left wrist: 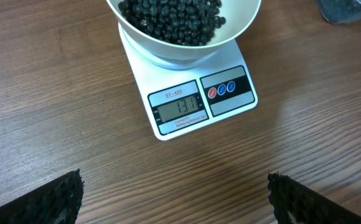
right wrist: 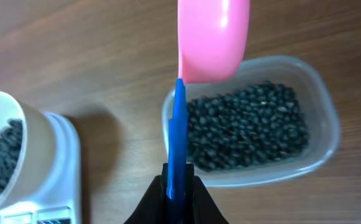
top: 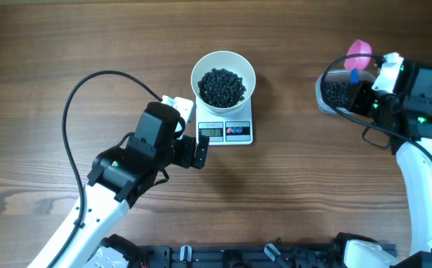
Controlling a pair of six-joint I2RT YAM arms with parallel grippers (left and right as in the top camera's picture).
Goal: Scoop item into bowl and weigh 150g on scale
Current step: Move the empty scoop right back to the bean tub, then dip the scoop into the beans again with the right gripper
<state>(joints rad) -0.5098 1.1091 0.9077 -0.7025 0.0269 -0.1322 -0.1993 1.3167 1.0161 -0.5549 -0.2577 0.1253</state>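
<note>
The right tool holds the scoop tight, pointing straight ahead; the tub of beans sits under it, the bowl far left.

- On my left wrist view, the scale carries a small label reading "SF-400". It is printed just above the display, on the left half of the scale's front panel.
- The display shows the digits "131".
- A line of fine print runs under the digits, too small for me to read.
- The round red and blue buttons on the right half of the panel bear marks I can't make out.
- From overhead the digits are too small for me to read, and my right wrist view gives me no legible text.
</note>
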